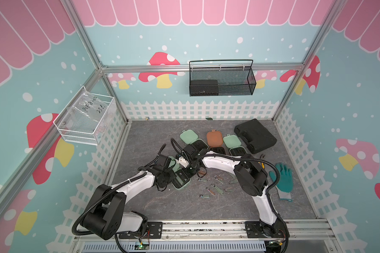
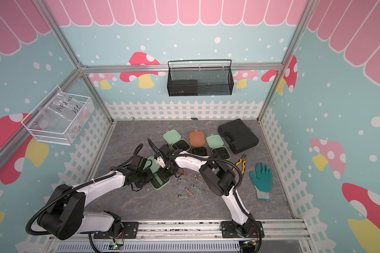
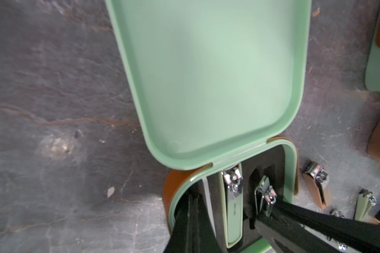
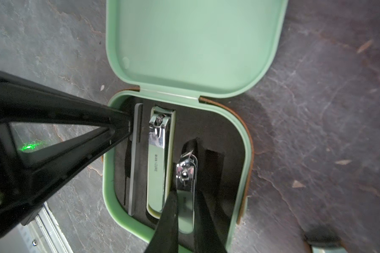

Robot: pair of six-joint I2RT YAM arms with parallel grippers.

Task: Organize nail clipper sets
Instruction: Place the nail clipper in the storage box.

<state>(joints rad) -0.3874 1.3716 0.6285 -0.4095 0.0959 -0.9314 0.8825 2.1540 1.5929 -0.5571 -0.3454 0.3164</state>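
An open mint green case [image 4: 110, 175] lies with its lid [image 4: 195, 43] flat on the table. Its black insert holds a grey file [image 4: 135, 153] and a large green clipper [image 4: 158, 164]. My right gripper [image 4: 185, 197] is shut on a smaller clipper [image 4: 185, 173], held over the insert's empty slot. My left gripper [image 3: 191, 197] is shut with nothing in it, its tip down on the insert beside the file. In both top views the grippers meet over this case [image 1: 180, 183] [image 2: 160, 183]. Several loose clippers [image 1: 215, 188] lie to its right. Three more open cases, mint [image 1: 188, 137], brown [image 1: 214, 138] and mint [image 1: 232, 141], stand behind.
A large black tool case [image 1: 256, 135] sits at the back right. Yellow-handled pliers [image 1: 261, 163] and a teal glove [image 1: 283, 177] lie under and right of the right arm. A black mesh basket [image 1: 222, 80] and a white wire basket [image 1: 86, 118] hang on the walls.
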